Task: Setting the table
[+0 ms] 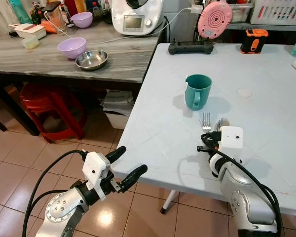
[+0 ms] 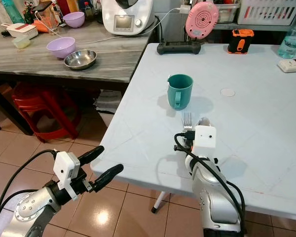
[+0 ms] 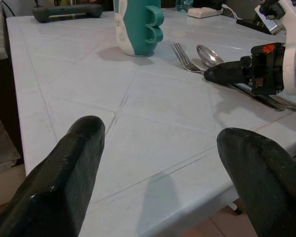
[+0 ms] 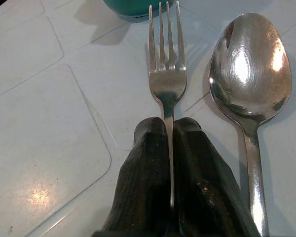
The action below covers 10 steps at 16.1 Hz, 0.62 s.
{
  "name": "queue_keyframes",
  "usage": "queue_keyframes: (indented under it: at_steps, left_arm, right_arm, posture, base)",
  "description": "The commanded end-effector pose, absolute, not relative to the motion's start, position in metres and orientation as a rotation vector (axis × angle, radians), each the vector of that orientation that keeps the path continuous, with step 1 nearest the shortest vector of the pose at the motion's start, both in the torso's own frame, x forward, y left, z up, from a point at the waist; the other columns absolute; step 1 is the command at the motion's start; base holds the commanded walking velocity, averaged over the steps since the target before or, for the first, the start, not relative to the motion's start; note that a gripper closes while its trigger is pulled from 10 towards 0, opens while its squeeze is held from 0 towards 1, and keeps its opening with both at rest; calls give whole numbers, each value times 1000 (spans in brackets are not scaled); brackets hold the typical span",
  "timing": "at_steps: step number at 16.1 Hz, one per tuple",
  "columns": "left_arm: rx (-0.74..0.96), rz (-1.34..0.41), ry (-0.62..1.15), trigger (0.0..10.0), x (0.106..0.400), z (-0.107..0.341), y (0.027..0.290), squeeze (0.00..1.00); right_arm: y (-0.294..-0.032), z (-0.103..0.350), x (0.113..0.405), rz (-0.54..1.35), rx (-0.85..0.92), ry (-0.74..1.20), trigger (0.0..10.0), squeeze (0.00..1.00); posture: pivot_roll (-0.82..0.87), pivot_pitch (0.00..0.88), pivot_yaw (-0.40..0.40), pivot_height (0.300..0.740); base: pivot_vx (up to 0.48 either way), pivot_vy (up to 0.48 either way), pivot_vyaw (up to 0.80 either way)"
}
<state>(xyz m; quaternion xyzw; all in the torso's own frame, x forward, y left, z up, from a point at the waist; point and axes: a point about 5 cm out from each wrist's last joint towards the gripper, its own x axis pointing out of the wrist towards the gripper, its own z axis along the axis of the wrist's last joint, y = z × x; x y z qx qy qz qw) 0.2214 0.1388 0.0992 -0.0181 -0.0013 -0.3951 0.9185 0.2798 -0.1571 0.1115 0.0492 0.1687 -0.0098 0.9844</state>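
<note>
I have the right gripper (image 4: 168, 129) pinched tight on the handle of the fork (image 4: 166, 74), its two black fingers pressed together with the thin steel stem running between them. The fork lies flat on the white tabletop (image 1: 266, 89), toward the near edge, tines aimed at the far edge. Just beside it on the right lies the spoon (image 4: 250, 69), bowl up, parallel to the fork and apart from it by a narrow gap. Beyond the tines, toward the middle of the tabletop, stands the teal mug (image 1: 197, 91), upright, handle turned toward me, close to the fork tips but not touching.

My left gripper (image 1: 122, 167) hangs off the tabletop's near left corner, over the tiled floor (image 1: 19, 153), fingers spread wide with nothing between them; in its wrist view I look between the two pads across the tabletop to the mug and cutlery.

At the far edge of the tabletop I see a black controller (image 1: 190, 47), a pink round device (image 1: 214, 19) and an orange-and-black box (image 1: 254, 40). To the left, a wooden counter (image 1: 123, 59) carries a purple bowl (image 1: 72, 48) and a steel bowl (image 1: 92, 59), touching or nearly so. A red stool (image 1: 49, 106) sits beneath it.
</note>
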Motion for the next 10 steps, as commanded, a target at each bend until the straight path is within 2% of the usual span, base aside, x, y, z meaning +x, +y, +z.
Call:
queue_keyframes:
  at_steps: [1,4,6,8,10]
  left_arm:
    - [-13,-828,-21,10000,223,106,139,0]
    - [-7,-757,-35,10000,230,108,142,0]
    - [-65,-502,-20,10000,255,108,158,0]
    - [-100,-380,28,10000,266,102,167,0]
    - [-102,-331,44,10000,270,97,168,0]
  right_arm:
    - [-152,82,270,-15,136,491,0,0]
    - [-152,94,277,-45,221,419,0,0]
    - [-153,117,284,-60,229,287,0,0]
    - [-153,128,284,-62,197,212,0,0]
    - [-152,133,283,-63,163,153,0,0]
  posture:
    - [-63,83,109,740]
    - [-63,70,110,740]
    - [-66,62,112,740]
    - [-67,55,111,740]
    - [-70,48,107,740]
  base:
    - [0,0,0]
    - [0,0,0]
    - [0,0,0]
    - [0,0,0]
    - [0,0,0]
